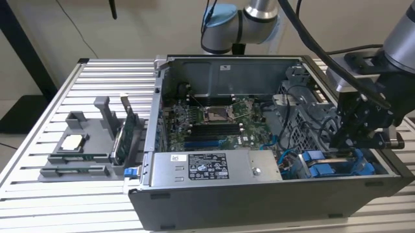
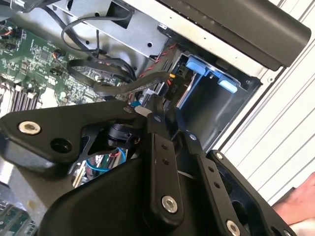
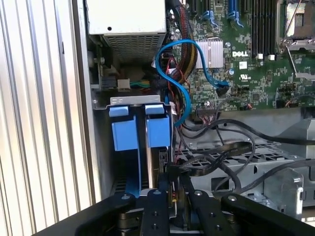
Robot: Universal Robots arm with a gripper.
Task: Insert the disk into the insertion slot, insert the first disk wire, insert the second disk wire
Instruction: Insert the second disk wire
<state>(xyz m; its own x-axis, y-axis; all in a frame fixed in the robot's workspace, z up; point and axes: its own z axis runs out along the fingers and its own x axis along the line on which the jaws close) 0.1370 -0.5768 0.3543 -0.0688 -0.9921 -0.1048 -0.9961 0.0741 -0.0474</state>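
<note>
The disk sits in the insertion slot (image 1: 381,167) at the case's front corner, on the exterior view's right; its bright blue carrier (image 1: 322,165) (image 3: 158,132) (image 2: 202,64) stands out from the cage. My gripper (image 1: 343,143) (image 2: 165,110) (image 3: 172,184) hangs right at the disk's rear edge. Its fingers (image 2: 157,147) are drawn close on the end of a black disk wire (image 2: 113,88) (image 3: 221,150), which loops back over the perforated cage wall. The plug end is mostly hidden between the fingers. A thin red-and-black wire (image 2: 156,63) runs to the same spot.
The grey power-supply box (image 1: 207,167) lies beside the cage, with the motherboard (image 1: 220,121) behind it. A blue cable (image 3: 183,49) arches over the board. A grey fixture with parts (image 1: 84,145) stands on the slatted table. A person's hand (image 2: 295,204) rests by the case.
</note>
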